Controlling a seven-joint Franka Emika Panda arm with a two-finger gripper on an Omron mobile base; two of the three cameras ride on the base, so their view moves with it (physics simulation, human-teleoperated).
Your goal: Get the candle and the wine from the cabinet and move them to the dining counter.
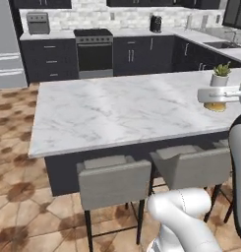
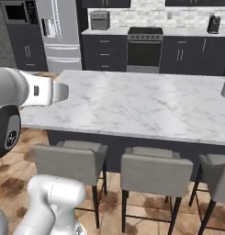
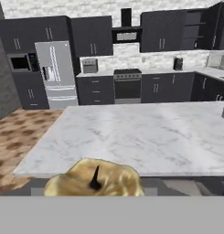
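Observation:
A lumpy yellow candle (image 3: pixel 93 180) with a dark wick sits right at the bottom of the hand view, between my gripper's fingers, which it hides. In the left base view my gripper (image 1: pixel 215 102) is still short of the near edge of the dining counter (image 1: pixel 117 108), shut on the candle (image 1: pixel 215 106), which is not yet above the marble. The counter (image 3: pixel 145 137) stretches ahead of the hand. Black upper cabinets (image 3: pixel 163 36) line the far brick wall. The wine is out of view.
A small potted plant (image 1: pixel 221 76) stands on the counter well off to the right of the hand. Grey stools (image 1: pixel 114 179) are tucked under the near edge. The stove (image 3: pixel 127 84), the fridge (image 3: pixel 56 73) and a toaster (image 3: pixel 89 65) stand along the back wall.

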